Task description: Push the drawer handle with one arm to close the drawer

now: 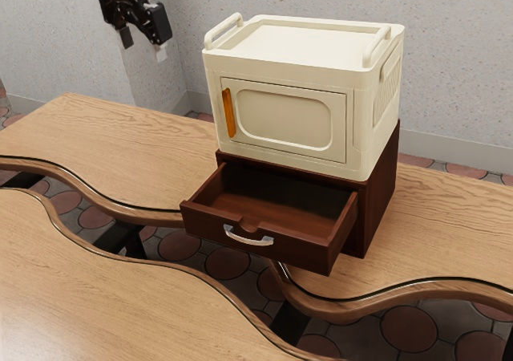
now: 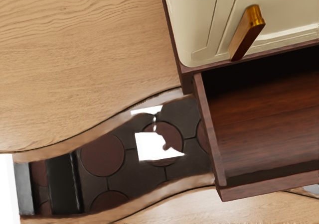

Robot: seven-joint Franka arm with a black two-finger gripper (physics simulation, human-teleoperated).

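Exterior view: the black two-finger gripper [image 1: 143,46] hangs at the view's far left, above the level of the tables and well apart from the drawer [image 1: 300,253]. Its fingers stand apart, with a clear gap between them, and hold nothing. The drawer, the task's object, is pulled out of a dark brown cabinet [image 1: 381,192] toward the near side; its front projects past the wavy edge of the far wooden table [image 1: 112,144], over the gap before the near wooden table [image 1: 104,285]. A curved silver handle [image 1: 248,240] is fixed to the drawer's front. On the cabinet rests a cream box [image 1: 280,66] with a raised rail at each end of its top and an upright orange handle [image 1: 229,113] at the left of its door [image 1: 285,121]. Wrist view: one side wall and the reddish-brown interior of the open drawer lie below the box, beside the strip of tiled floor [image 2: 102,155].
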